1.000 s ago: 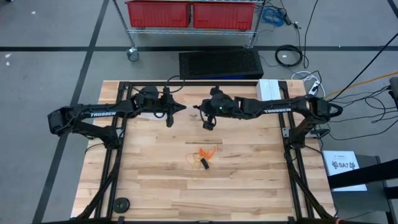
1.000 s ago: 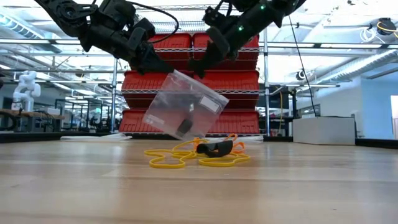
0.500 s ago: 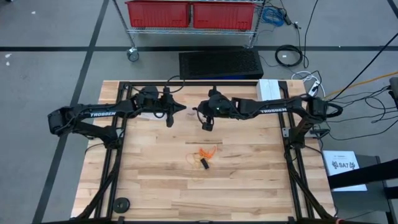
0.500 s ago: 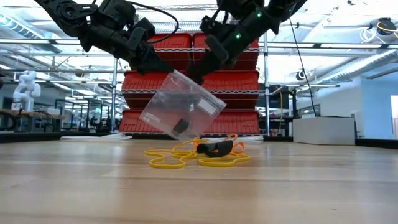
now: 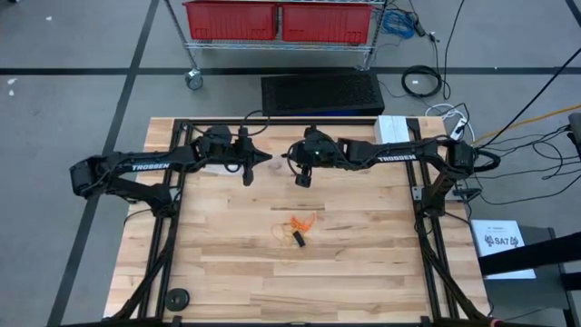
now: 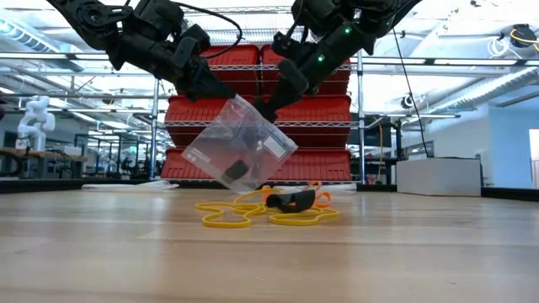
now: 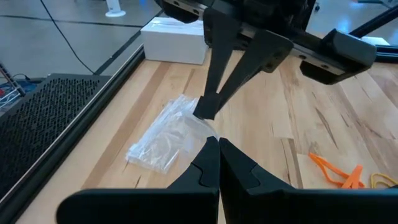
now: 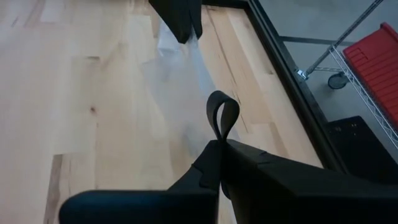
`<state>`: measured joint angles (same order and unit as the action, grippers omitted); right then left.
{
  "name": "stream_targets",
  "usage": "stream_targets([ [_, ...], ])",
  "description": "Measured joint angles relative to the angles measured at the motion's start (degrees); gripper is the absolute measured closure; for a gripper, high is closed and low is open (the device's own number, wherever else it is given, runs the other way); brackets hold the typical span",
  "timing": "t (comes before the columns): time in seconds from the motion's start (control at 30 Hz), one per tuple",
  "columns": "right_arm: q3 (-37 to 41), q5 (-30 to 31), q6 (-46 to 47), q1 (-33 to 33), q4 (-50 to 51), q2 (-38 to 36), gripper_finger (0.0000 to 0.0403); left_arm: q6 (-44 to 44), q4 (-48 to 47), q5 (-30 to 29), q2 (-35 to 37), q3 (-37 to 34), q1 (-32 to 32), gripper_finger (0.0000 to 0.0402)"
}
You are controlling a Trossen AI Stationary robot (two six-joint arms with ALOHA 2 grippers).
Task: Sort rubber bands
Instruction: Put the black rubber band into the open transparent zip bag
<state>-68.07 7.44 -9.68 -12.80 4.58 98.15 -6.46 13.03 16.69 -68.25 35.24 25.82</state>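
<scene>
The left end effector [image 6: 221,89] is pinching one top corner of a clear plastic bag [image 6: 239,143] above the desk [image 5: 363,254], fingers closed. The right end effector [image 6: 268,108], closed on a black rubber band [image 8: 222,116], is reaching the bag's other corner. Orange and tan rubber bands [image 5: 300,224] are lying mid-desk beneath.

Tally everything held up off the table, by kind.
Grippers: 2, the left gripper and the right gripper
Clear bag: 1, pinched by the left gripper
Black rubber band: 1, in the right gripper
Dark piece inside the bag: 1
Total: 5
</scene>
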Motion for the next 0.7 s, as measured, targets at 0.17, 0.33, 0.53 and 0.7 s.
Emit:
stream_targets([
  [0.17,0.00,0.00,-1.06,0.00,-0.14,-0.72,0.0403,0.00,-0.04,0.00,0.00,0.00,0.00,0.0402],
  [0.33,0.02,0.04,-1.47,0.02,0.73,-1.65,0.0403,0.00,-0.08,0.00,0.00,0.00,0.02,0.0402],
  [0.53,0.00,0.48,-2.79,0.11,0.68,-1.79,0.0403,0.00,-0.06,0.00,0.00,0.00,0.01,0.0402],
  [0.7,0.00,0.06,-3.01,0.27,0.40,-1.79,0.0403,0.01,-0.08,-0.02,0.02,0.00,0.01,0.0402],
])
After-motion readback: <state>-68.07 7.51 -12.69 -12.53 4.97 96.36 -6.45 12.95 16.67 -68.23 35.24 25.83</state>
